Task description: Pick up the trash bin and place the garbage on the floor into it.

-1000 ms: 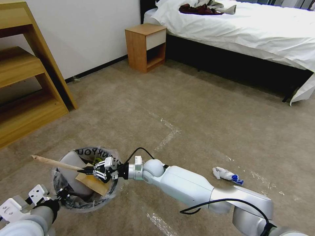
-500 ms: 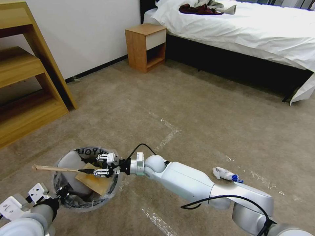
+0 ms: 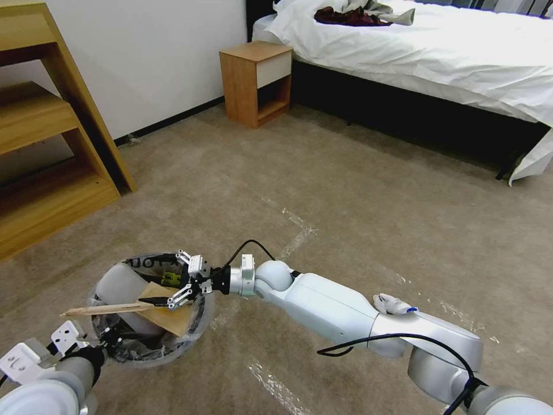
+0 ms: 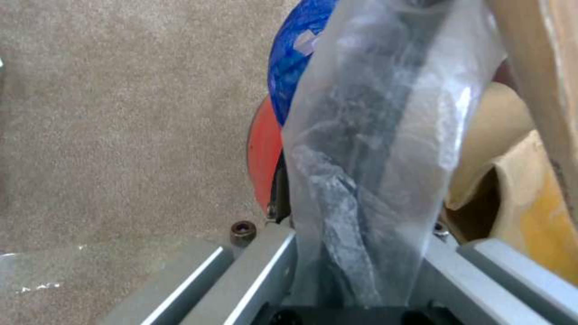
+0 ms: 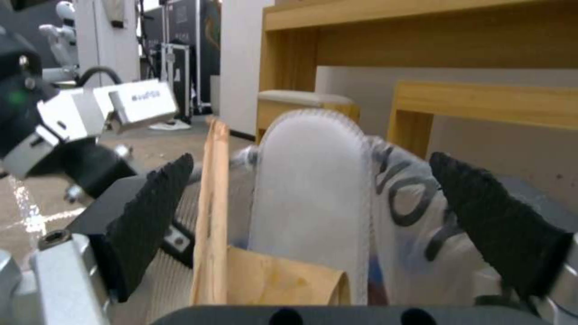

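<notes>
The right pincer hangs over the mouth of the trash bin with its jaws spread wide and nothing between them; the thin wooden stick lies just below and beside its fingertips, resting across a brown cardboard scrap with one end poking out past the bin's rim. A flat white oblong piece also sits inside the bin. The left pincer is clamped on the bin's near rim through the clear plastic liner, holding it. So the bin is in hand and several pieces are in; one white-blue wad is left on the floor, well apart from the right pincer, beside that arm's elbow.
</notes>
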